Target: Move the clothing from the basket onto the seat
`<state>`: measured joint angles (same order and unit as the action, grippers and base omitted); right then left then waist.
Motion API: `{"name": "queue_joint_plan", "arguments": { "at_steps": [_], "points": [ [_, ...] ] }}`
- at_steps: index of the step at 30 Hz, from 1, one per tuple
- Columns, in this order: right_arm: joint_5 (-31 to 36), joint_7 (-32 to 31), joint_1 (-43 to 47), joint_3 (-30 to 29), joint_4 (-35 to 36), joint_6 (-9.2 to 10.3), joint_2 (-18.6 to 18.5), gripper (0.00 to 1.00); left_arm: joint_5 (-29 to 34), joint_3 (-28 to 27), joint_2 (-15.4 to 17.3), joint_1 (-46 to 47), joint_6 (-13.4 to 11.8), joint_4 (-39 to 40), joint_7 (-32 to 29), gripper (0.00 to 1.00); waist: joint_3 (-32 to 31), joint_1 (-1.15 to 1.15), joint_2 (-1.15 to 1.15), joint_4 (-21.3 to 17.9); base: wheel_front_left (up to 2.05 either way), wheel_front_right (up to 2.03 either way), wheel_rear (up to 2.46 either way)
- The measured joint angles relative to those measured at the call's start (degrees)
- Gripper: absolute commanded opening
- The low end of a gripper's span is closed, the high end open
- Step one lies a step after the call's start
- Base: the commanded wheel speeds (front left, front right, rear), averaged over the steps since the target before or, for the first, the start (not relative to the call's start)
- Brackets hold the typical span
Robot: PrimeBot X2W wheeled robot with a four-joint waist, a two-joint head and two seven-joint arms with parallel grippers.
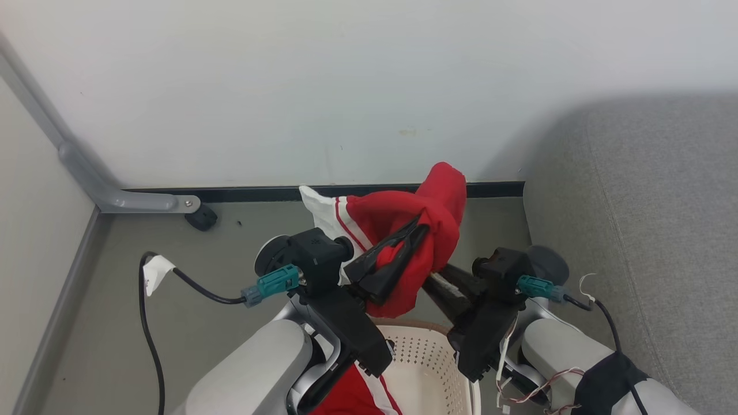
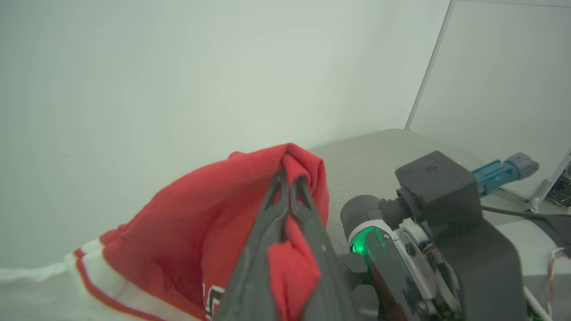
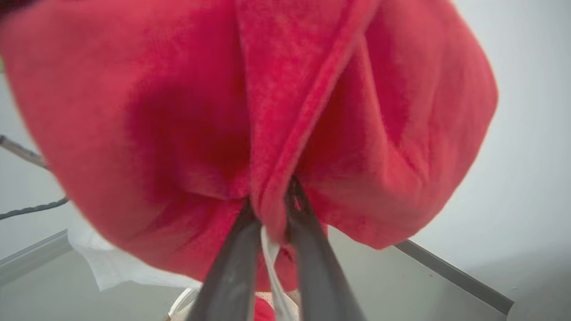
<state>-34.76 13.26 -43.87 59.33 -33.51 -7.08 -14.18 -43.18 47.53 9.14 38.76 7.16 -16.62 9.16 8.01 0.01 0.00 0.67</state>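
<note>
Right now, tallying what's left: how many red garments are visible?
2. The lifted garment, clamped by left gripper and right gripper; a second garment lying in the basket. More may be hidden.

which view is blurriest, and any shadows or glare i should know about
Right wrist view: blurriest, the clothing close to the lens, edges smeared. Left wrist view: the left gripper soft toward the lens, a green light glowing, no glare. Head view: sharp, a soft shadow on the wall above the seat.
</note>
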Motion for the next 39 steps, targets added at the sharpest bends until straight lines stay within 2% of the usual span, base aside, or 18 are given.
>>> {"name": "queue_joint_plan", "arguments": {
  "at_steps": [8,15,16,17,18,19,33,39],
  "points": [
    [-3.0,0.5,-0.1,1.0,-1.2,0.0,0.2,0.0,-0.3,-1.1,1.8,-0.3,0.0,-1.8,0.0,0.0,-0.5,0.0,0.0,-0.5,0.0,0.0,0.0],
    [-6.2,1.0,2.2,-1.5,0.3,0.0,-1.6,0.0,-0.6,-2.4,3.5,-0.9,-0.1,-3.1,0.1,0.0,-1.1,0.0,0.0,-2.3,0.0,0.0,0.0],
    [-6.5,1.0,2.4,-2.0,0.4,0.0,-2.0,0.0,-0.6,-2.5,3.6,-1.2,-0.1,-3.1,0.3,0.1,-1.2,0.0,0.0,-2.6,0.0,0.0,0.0],
    [-6.8,1.0,2.4,-2.6,0.8,0.0,-2.4,0.0,-0.6,-2.4,3.7,-1.5,-0.1,-3.1,0.5,0.34,-1.3,0.0,0.0,-3.0,0.0,0.0,0.0],
    [-7.2,1.0,2.5,-3.3,1.3,0.0,-2.9,0.0,-0.6,-2.3,3.7,-1.9,-0.1,-3.1,0.5,0.63,-1.4,0.0,0.0,-3.4,0.0,0.0,0.0],
    [-7.6,1.0,2.5,-4.0,1.8,0.0,-3.3,0.0,-0.6,-2.3,3.7,-2.1,-0.1,-3.1,0.5,1.0,-1.4,0.0,0.0,-3.8,0.0,0.0,0.0],
    [-9.2,1.0,6.9,-15.4,8.3,0.1,-7.7,0.0,-0.6,-1.7,5.4,-5.3,-0.6,1.2,0.9,1.0,-2.1,0.0,0.0,-10.7,0.0,0.0,0.0],
    [-9.6,1.0,9.5,-21.6,14.2,1.64,-9.9,0.0,-0.5,-1.3,6.6,-6.5,-0.7,3.8,1.2,1.0,-1.8,-0.01,0.0,-14.1,0.0,0.0,0.0]
  ]
}}
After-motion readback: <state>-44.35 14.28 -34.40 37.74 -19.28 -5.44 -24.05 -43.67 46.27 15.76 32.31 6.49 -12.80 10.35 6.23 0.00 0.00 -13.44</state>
